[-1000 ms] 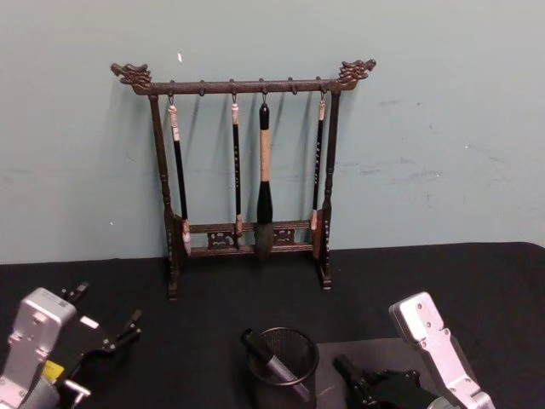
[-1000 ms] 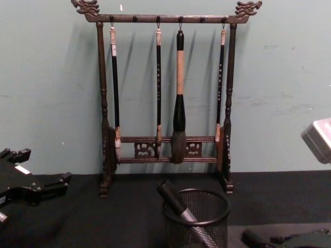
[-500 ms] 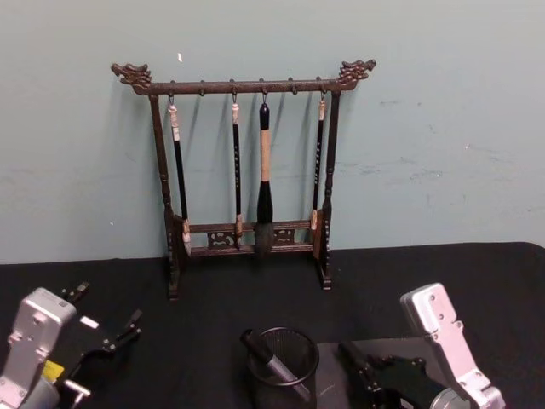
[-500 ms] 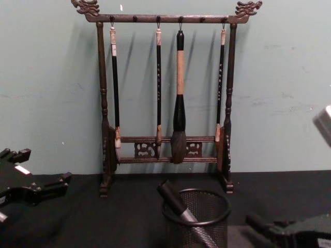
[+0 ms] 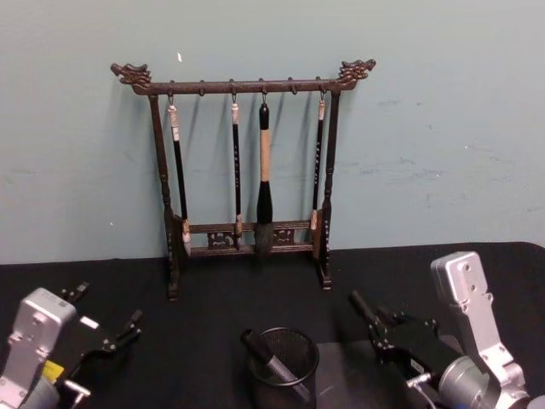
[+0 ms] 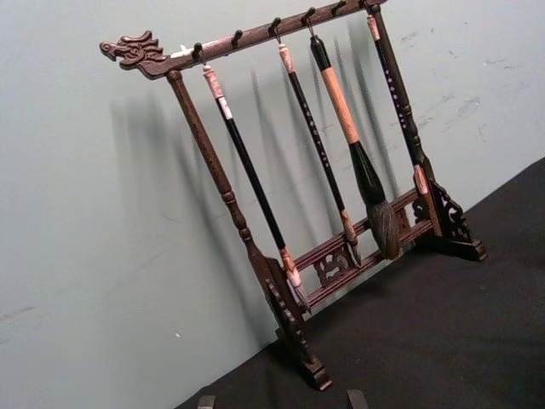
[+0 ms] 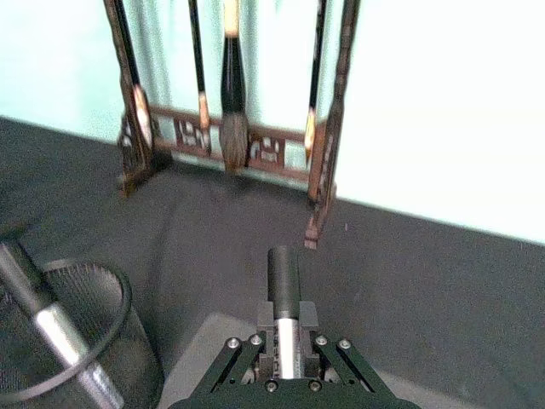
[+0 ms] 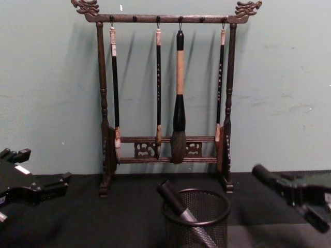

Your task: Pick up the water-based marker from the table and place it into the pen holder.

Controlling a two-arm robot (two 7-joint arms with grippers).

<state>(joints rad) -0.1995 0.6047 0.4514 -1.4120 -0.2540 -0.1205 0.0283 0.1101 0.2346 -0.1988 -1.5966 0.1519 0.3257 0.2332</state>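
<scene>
1. Light is even and moderate, frontal, across the wall.
2. The brush rack throws soft, faint shadows on the wall on both sides of its posts and brushes.
3. Right wrist view: the wall burns out near white on the right.
4. The table stays dark and matte.

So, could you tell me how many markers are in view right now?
2: one marker leans inside the pen holder, its cap above the rim; the other marker is held in the right gripper, above the table right of the holder. The left gripper idles at left.
</scene>
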